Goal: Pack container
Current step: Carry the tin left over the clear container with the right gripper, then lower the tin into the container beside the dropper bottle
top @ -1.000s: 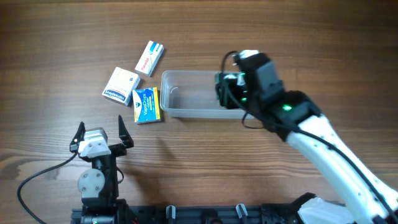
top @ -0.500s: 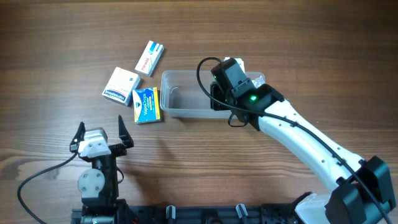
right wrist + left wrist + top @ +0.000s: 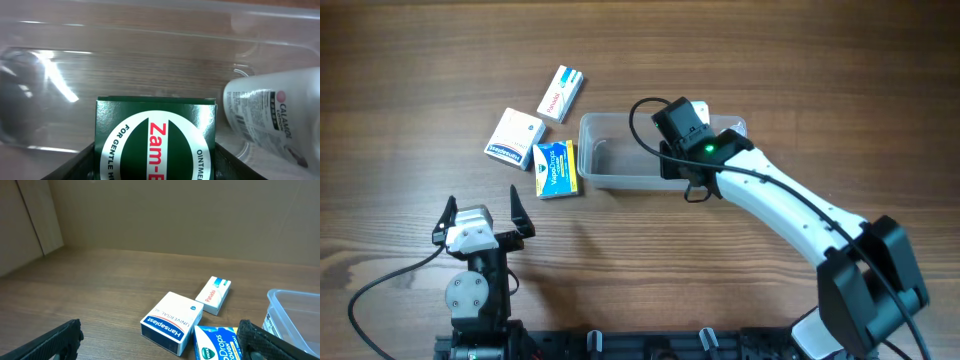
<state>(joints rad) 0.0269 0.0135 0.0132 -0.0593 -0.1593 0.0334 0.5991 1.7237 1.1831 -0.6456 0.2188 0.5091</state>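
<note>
The clear plastic container (image 3: 620,152) sits mid-table; its wall and floor fill the right wrist view (image 3: 125,60). My right gripper (image 3: 672,160) reaches into its right half, shut on a green Zam-Buk ointment box (image 3: 156,140) held over the tub floor. A white Calamol lotion bottle (image 3: 272,107) lies inside the tub to the right of the box. My left gripper (image 3: 480,215) is open and empty near the front left, its fingers apart in the left wrist view (image 3: 160,340).
Three small boxes lie left of the tub: a blue Vicks drops box (image 3: 556,168), a white and blue Hansaplast box (image 3: 513,138) and a white Panadol box (image 3: 561,93). They also show in the left wrist view: Hansaplast (image 3: 172,322), Panadol (image 3: 214,295).
My right arm has lowered the green box into the tub. The left arm and the three boxes have not moved.
</note>
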